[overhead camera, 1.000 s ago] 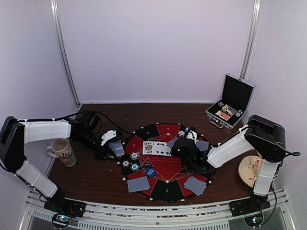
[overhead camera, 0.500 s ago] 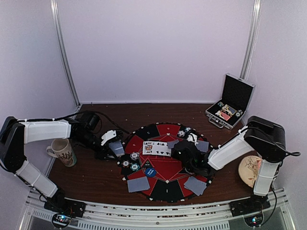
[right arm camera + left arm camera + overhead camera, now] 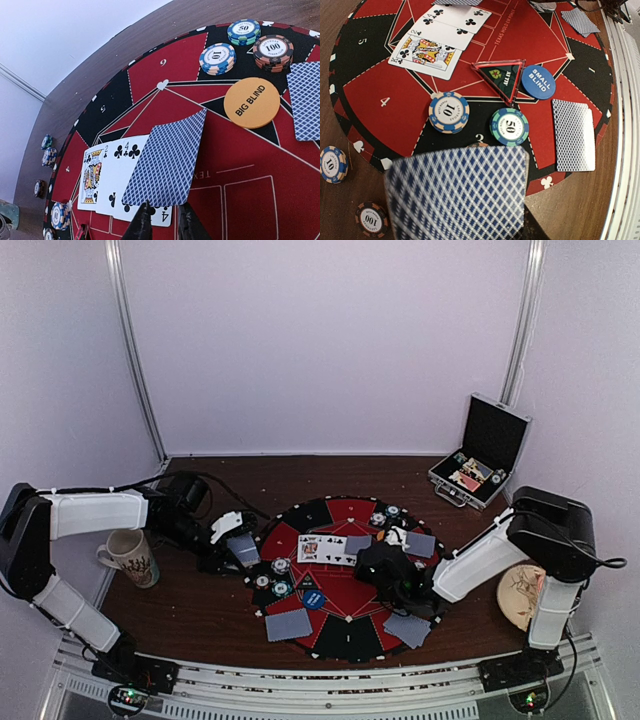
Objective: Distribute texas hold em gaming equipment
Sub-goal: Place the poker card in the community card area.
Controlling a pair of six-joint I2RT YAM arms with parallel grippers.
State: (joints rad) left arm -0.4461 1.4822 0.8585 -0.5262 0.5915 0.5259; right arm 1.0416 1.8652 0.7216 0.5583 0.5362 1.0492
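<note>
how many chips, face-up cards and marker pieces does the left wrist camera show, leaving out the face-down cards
chips (seen from above, so a stack would count as one): 4
face-up cards: 3
small blind disc: 1
all-in triangle: 1
total: 9

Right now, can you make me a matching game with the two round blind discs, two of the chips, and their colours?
Things:
1. SMALL BLIND disc
2. BIG BLIND disc
3. 50 chip
4. 100 chip

Colours:
A. orange
B. dark, nearly black
C. teal
D. blue

Right pairs: 1-D, 2-A, 3-C, 4-B.
</note>
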